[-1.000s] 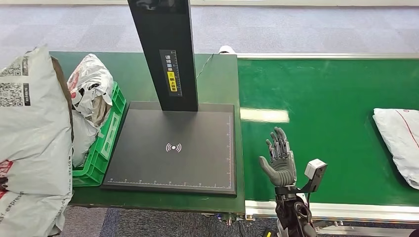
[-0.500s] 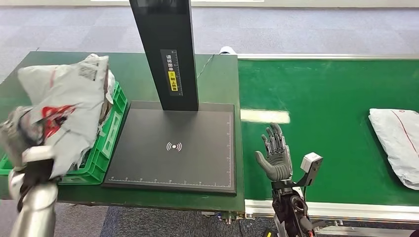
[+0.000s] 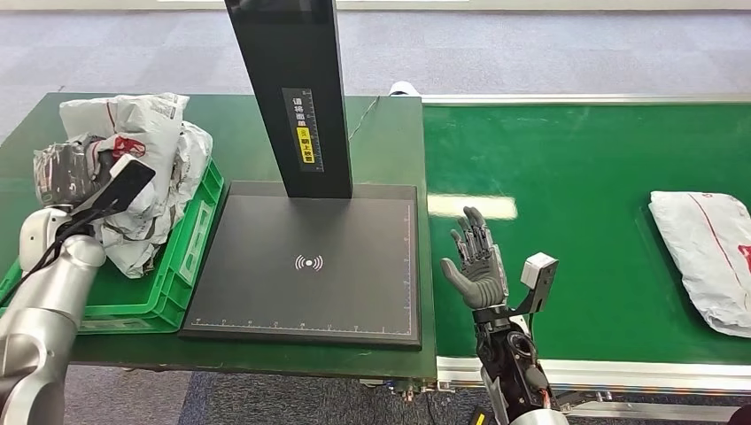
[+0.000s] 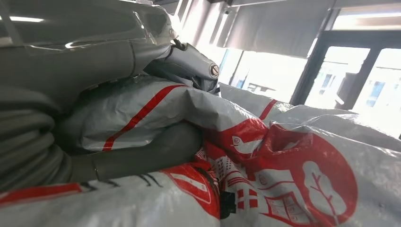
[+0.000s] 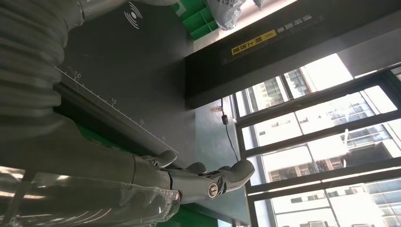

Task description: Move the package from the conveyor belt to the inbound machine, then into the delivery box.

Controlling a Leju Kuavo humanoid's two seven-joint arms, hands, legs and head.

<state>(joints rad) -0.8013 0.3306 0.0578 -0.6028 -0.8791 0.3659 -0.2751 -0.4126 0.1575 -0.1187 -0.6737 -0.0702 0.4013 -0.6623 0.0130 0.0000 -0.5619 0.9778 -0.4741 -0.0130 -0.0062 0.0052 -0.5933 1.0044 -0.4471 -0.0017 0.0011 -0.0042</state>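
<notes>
Over the green box, your left hand grips the package to drop it, while your right hand waits with fingers spread, holding nothing.

crate: left of scanner, holding packages
belt: right of scanner
second package: on belt, far right
right hand: over belt's near-left edge

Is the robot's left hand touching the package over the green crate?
Touching: in the left wrist view, the left hand's fingers wrap the package.
</notes>
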